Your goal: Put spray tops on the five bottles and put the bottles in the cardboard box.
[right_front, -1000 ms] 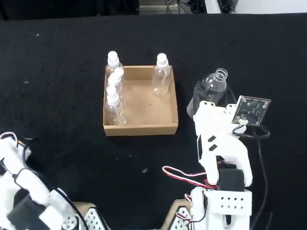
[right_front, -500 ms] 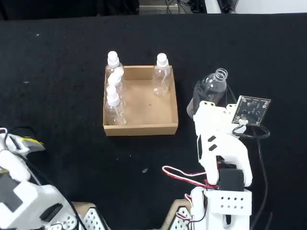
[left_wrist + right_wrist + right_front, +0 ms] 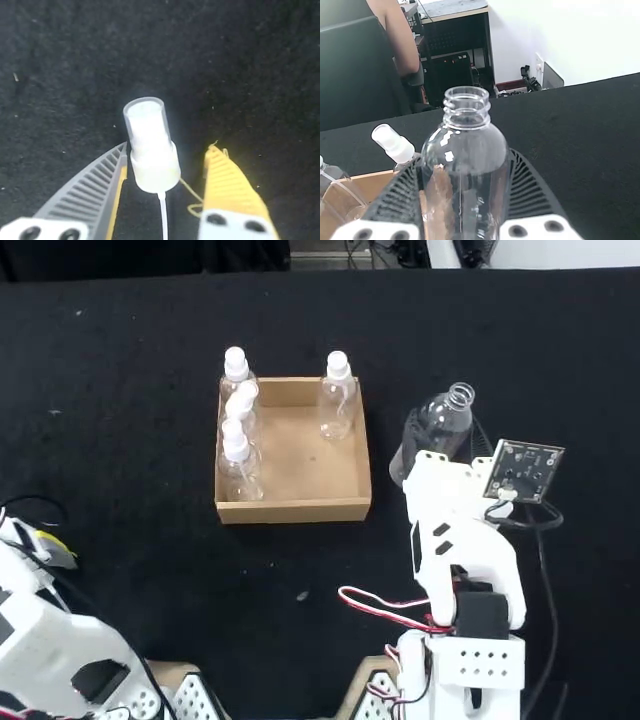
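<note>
A white spray top (image 3: 150, 145) with a thin dip tube lies between the fingers of my left gripper (image 3: 167, 150), which is open. The grey finger (image 3: 95, 195) touches its collar and the yellow finger (image 3: 230, 195) stands a little off it. That gripper (image 3: 35, 540) is at the table's left front. My right gripper (image 3: 425, 445) is shut on a clear bottle (image 3: 440, 425) with a bare neck (image 3: 466, 107), held upright just right of the cardboard box (image 3: 290, 508). Several capped bottles (image 3: 238, 455) stand along the box's left wall, and one capped bottle (image 3: 337, 390) stands at its back right.
The box floor (image 3: 300, 455) is bare in the middle and front right. From the right wrist, a capped bottle (image 3: 395, 145) and the box wall (image 3: 350, 192) lie just beyond the held bottle. Black cloth (image 3: 150, 490) covers the table around the box.
My left arm has swung and shifted at the lower left, bringing its yellow finger into the high view. The right arm and its bottle have not moved.
</note>
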Controlling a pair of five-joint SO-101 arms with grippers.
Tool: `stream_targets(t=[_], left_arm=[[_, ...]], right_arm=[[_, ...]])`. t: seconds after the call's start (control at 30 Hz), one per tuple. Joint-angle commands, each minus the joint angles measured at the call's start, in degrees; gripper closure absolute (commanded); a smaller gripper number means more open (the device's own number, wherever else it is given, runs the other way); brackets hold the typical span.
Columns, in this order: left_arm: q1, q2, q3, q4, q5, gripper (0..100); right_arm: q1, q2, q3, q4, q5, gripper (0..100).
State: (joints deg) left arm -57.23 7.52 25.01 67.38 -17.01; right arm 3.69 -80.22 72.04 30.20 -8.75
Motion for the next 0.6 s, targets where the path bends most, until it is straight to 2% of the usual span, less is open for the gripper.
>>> stream_targets(t=[0.0, 0.07, 0.3, 0.57], left_arm=[[-0.3, -2.3, -2.2, 1.8, -0.4, 93], [-0.3, -4.7, -2.2, 2.2, -0.4, 97], [-0.1, -14.8, -2.1, 3.6, -0.4, 97], [5.7, -25.7, -2.6, 5.2, 1.1, 97]], right_arm=[[-0.4, -1.4, -0.5, -1.7, 0.1, 98.7], [-0.4, -1.4, -0.6, -1.6, 0.1, 98.7], [-0.8, -1.4, -0.7, -1.2, -0.4, 98.8], [-1.1, -9.2, -2.0, 6.4, -1.8, 98.8]])
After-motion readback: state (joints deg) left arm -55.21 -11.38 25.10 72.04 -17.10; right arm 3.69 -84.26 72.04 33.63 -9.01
